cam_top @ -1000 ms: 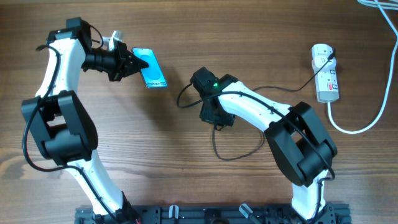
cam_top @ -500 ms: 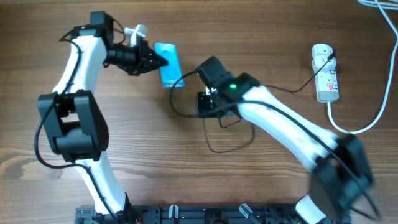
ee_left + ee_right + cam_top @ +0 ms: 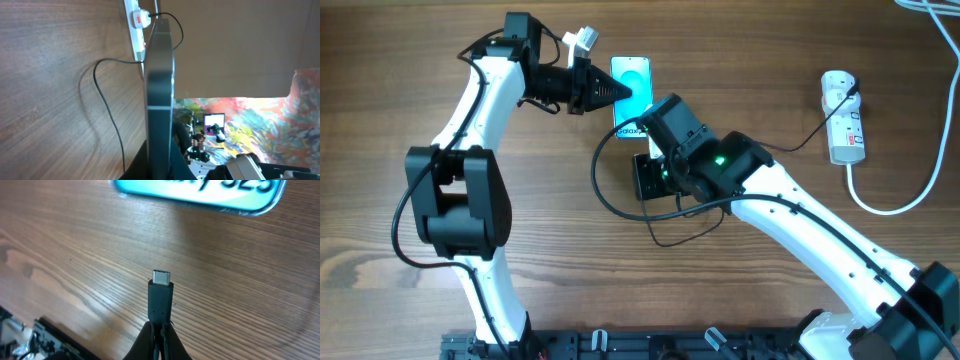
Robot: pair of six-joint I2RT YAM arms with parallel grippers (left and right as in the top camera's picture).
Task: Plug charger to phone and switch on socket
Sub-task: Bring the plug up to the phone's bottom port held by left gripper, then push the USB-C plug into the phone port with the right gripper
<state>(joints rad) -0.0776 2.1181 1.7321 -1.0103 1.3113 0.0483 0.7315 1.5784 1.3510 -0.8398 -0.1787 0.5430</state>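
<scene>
The phone [image 3: 632, 86] with its cyan screen is held off the table by my left gripper [image 3: 612, 92], which is shut on its side. In the left wrist view the phone [image 3: 160, 95] shows edge-on between the fingers. My right gripper [image 3: 655, 128] is shut on the charger connector [image 3: 161, 297], whose metal tip points at the phone's lower end [image 3: 200, 192], a short gap away. The thin black charger cable [image 3: 620, 205] loops on the table and runs to the white socket [image 3: 844, 118] at the far right, also in the left wrist view [image 3: 137, 22].
The socket's thick white cord [image 3: 910, 195] curves along the right edge of the wooden table [image 3: 550, 260]. The cable loop lies under my right arm.
My left gripper has carried the phone rightward toward the centre and turned it upright. My right gripper has moved up with the connector, close under the phone's lower end.
</scene>
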